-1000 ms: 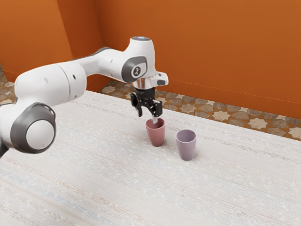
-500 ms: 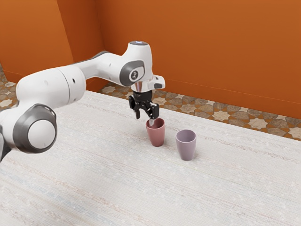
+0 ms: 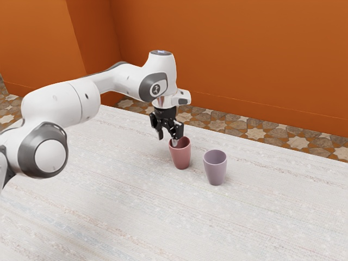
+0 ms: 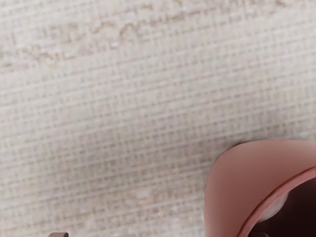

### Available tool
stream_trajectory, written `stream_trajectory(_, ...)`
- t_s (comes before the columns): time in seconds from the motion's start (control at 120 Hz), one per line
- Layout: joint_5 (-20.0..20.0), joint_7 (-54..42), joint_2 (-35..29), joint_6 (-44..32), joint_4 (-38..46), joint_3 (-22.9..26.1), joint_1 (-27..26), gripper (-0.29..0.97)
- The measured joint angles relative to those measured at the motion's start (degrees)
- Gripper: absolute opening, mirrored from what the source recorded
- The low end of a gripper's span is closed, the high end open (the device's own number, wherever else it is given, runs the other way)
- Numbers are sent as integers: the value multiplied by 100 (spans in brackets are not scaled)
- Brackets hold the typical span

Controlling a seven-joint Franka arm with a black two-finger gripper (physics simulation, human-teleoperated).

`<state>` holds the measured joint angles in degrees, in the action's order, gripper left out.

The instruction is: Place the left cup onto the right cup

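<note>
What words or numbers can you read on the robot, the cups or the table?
Nothing here can be read as a word or number.
Small white mark on the arm's grey joint disc: too small to read.
Pink cup, purple cup, table: no writing.

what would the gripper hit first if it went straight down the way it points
Probably the pink cup: the gripper hangs right over its rim, pointing down; exact depth is unclear.
</note>
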<state>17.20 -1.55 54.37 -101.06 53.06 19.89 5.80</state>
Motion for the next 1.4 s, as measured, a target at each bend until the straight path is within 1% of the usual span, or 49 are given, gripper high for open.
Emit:
stream_trajectory(0.192, 2, -8, 34, -1, -39, 5, 0, 35)
stream_trajectory(0.583, 2, 3, 41, -2, -48, 4, -5, 4)
stream_trajectory(0.7, 5, 15, 42, -4, -48, 0, -4, -3)
stream_trajectory(0.967, 41, 76, 45, -17, -48, -1, -6, -8)
stream_trajectory(1.4, 141, 199, -7, -14, -48, 6, -62, -10)
